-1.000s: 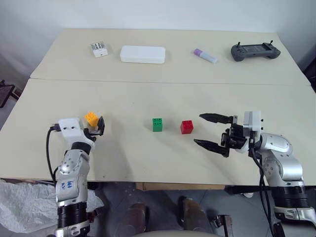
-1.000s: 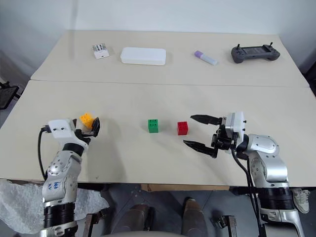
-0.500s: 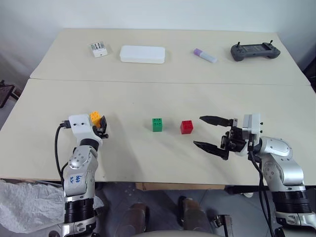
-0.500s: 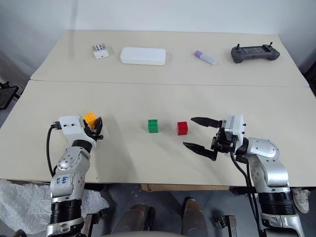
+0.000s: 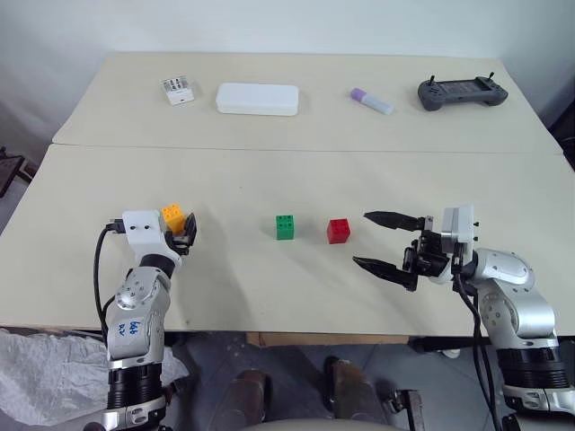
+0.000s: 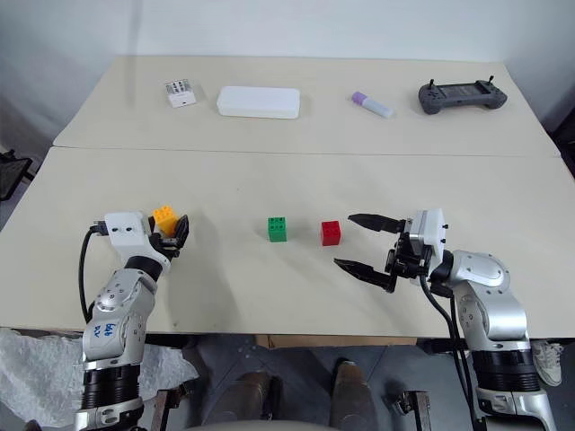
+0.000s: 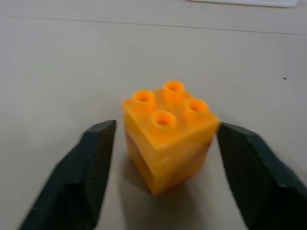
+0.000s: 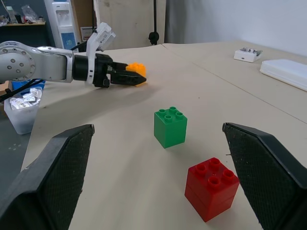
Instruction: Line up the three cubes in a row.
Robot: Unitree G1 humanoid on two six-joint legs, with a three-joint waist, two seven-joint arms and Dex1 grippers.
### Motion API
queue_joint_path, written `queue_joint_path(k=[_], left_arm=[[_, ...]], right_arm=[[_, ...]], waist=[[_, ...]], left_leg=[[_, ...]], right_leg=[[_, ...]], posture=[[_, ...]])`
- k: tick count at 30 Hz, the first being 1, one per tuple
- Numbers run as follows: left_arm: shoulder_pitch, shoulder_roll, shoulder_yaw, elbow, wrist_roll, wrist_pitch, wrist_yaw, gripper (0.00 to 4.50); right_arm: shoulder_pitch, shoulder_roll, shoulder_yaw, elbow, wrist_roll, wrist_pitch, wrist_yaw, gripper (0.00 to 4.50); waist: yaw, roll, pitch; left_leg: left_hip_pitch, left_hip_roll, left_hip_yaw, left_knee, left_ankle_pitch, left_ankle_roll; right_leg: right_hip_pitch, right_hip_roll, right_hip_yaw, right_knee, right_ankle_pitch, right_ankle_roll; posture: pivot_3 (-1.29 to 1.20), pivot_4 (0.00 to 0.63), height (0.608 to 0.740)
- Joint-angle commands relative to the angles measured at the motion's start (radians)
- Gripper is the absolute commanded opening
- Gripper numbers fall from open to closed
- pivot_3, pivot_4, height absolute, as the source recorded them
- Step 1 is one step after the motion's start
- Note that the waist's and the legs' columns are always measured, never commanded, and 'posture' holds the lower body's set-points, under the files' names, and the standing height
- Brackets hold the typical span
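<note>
A: Item one, legible text, any surface?
B: None can be read. Nearest candidate: blue handwritten marks on the left forearm (image 5: 129,327), too small to make out.
A: Item two, small white box (image 5: 178,88) at the far table edge?
B: Dark dots on its top face; whether they are characters cannot be told.
A: Item three, red cube (image 8: 211,187), green cube (image 8: 170,127), orange-yellow cube (image 7: 167,135)?
B: Plain studs and faces.
A: Item four, dark handheld controller (image 5: 462,92)?
B: Any markings are too small to tell.

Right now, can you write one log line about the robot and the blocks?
left hand: open around orange-yellow plastic studded cube | right hand: open, empty | green cube, red cube: side by side
</note>
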Motion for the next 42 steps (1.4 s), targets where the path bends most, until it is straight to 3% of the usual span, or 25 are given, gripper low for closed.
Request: queue_joint_path(k=[1,15,18,25,26,29,34,37,39,42], left_arm=[[0.01,-0.035,-0.015,-0.105,0.015,0.022,0.051,4.47],[-0.055,-0.164,-0.062,-0.144,0.094,0.135,0.242,4.47],[-0.058,-0.164,-0.066,-0.133,0.106,0.13,0.244,3.91],[-0.058,-0.111,-0.052,-0.104,0.049,0.042,0.107,1.72],[-0.059,-0.074,-0.052,-0.082,-0.01,0.033,-0.009,1.53],[-0.072,0.08,-0.036,0.022,-0.126,-0.042,-0.343,1.53],[-0.171,0.341,-0.09,0.324,-0.15,-0.313,-0.867,1.53],[-0.278,0.424,-0.15,0.489,-0.176,-0.392,-1.177,1.53],[-0.385,0.462,-0.202,0.632,-0.115,-0.467,-1.283,1.53],[-0.557,0.447,-0.243,0.834,-0.075,-0.53,-1.363,1.53]], right_arm=[[0.008,-0.019,-0.035,-0.049,0.024,0.002,-0.008,4.5],[-0.001,-0.036,-0.038,-0.051,0.03,0.02,-0.004,4.5],[-0.003,-0.035,-0.037,-0.048,0.028,0.019,-0.004,4.5],[-0.004,-0.033,-0.044,-0.04,0.023,0.005,-0.007,4.5],[-0.002,-0.033,-0.047,-0.04,0.023,0.003,-0.009,4.5],[0.006,-0.037,-0.056,-0.044,0.024,0.0,-0.012,4.5],[0.023,-0.059,-0.086,-0.044,0.025,0.0,-0.009,4.5],[0.037,-0.073,-0.104,-0.051,0.027,0.003,-0.007,4.5],[0.051,-0.079,-0.117,-0.061,0.031,0.006,-0.01,4.5],[0.08,-0.082,-0.133,-0.078,0.034,0.005,-0.017,4.5]], waist=[[0.001,0.0,0.0],[0.001,0.0,0.0],[0.001,0.0,0.0],[0.0,0.0,0.0],[0.0,0.0,0.0],[-0.002,0.0,0.0],[-0.004,0.0,0.0],[0.001,0.001,0.0],[0.001,0.001,0.0],[-0.002,0.0,0.0]], left_leg=[[0.0,0.0,0.0,0.0,0.0,0.0],[0.0,-0.001,0.0,0.0,0.0,0.0],[0.0,-0.001,0.0,0.0,0.0,0.0],[0.0,0.0,0.0,0.0,0.0,0.0],[0.0,0.0,0.0,0.0,0.0,0.0],[0.0,0.0,0.0,0.0,0.0,0.0],[0.0,0.001,0.0,0.0,0.0,0.0],[0.0,-0.001,0.0,0.0,0.0,0.0],[-0.001,-0.002,-0.001,0.0,0.0,0.001],[-0.001,-0.004,0.0,0.0,0.0,0.002]], right_leg=[[0.0,0.0,0.0,0.0,0.0,0.0],[0.0,0.0,0.0,0.0,0.0,0.0],[0.0,0.0,0.0,-0.001,0.0,0.0],[0.0,0.0,0.0,0.0,0.0,0.0],[0.0,0.0,0.0,-0.001,0.0,0.0],[0.0,0.0,0.0,-0.001,0.0,0.0],[-0.001,0.0,-0.001,-0.001,0.0,-0.001],[0.0,-0.001,-0.002,-0.001,0.0,-0.001],[0.001,-0.002,-0.003,-0.001,0.0,0.0],[0.0,-0.002,-0.005,-0.001,0.0,0.0]], posture=[[0.0,0.15,0.74],[0.0,0.15,0.74],[0.0,0.15,0.74],[0.0,0.15,0.74],[0.0,0.15,0.74],[0.0,0.15,0.74],[0.0,0.15,0.74],[0.0,0.15,0.74],[0.0,0.15,0.74],[0.0,0.15,0.74]])
